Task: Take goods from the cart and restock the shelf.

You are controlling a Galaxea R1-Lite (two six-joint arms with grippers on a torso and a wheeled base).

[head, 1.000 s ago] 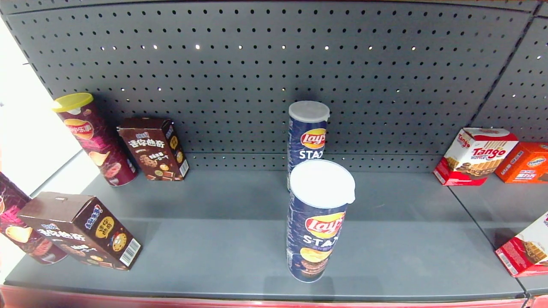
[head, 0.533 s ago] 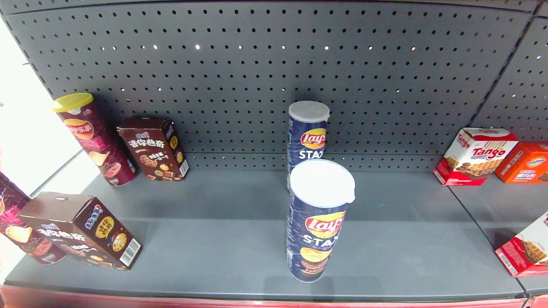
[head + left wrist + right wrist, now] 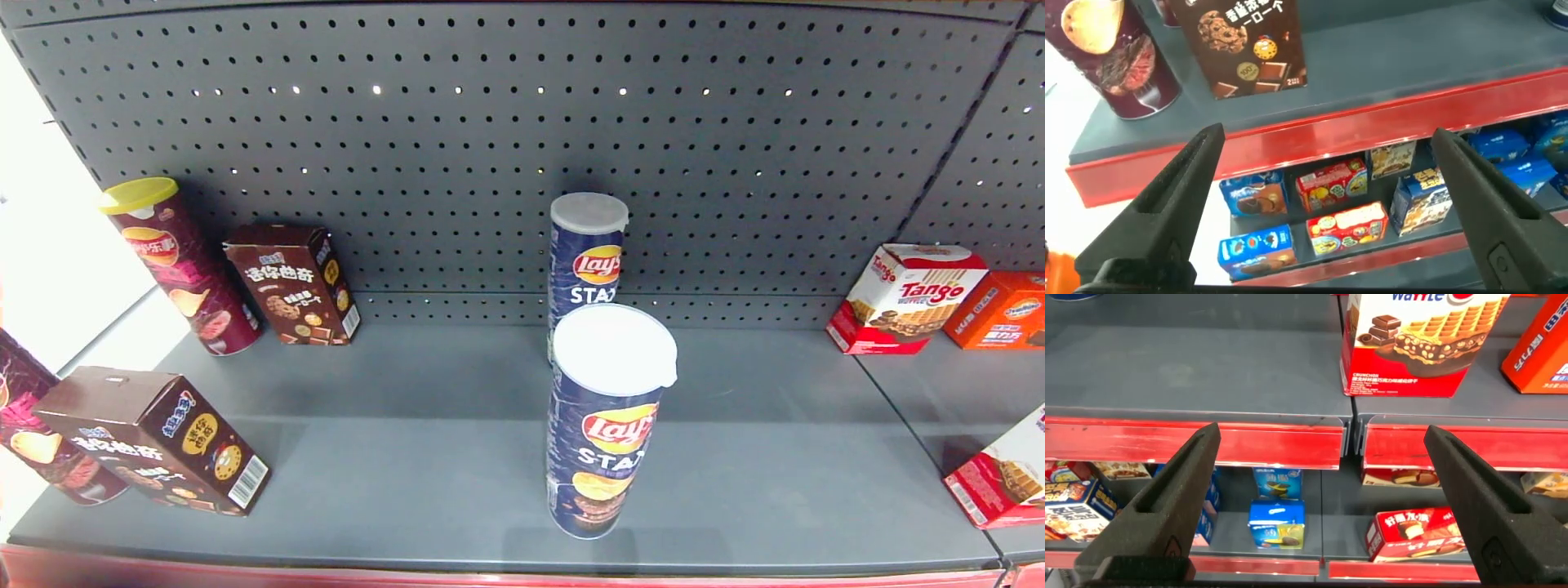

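- At the shelf (image 3: 392, 482) front edge, mid-span: blue chip can (image 3: 604, 433) upright; second can (image 3: 586, 261) directly behind, near back panel.
- Left gripper (image 3: 1327, 137): fingers spread wide.
- Right gripper (image 3: 1323, 434): fingers spread wide.

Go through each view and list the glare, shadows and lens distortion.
Head view: white glare washes out the left edge beside the maroon cylindrical chip can with a yellow lid; the grey perforated back panel bows at its top, and bright light pricks through some holes. Left wrist view: the glossy red shelf lip carries pale reflections. Right wrist view: shadow lies under that lip.
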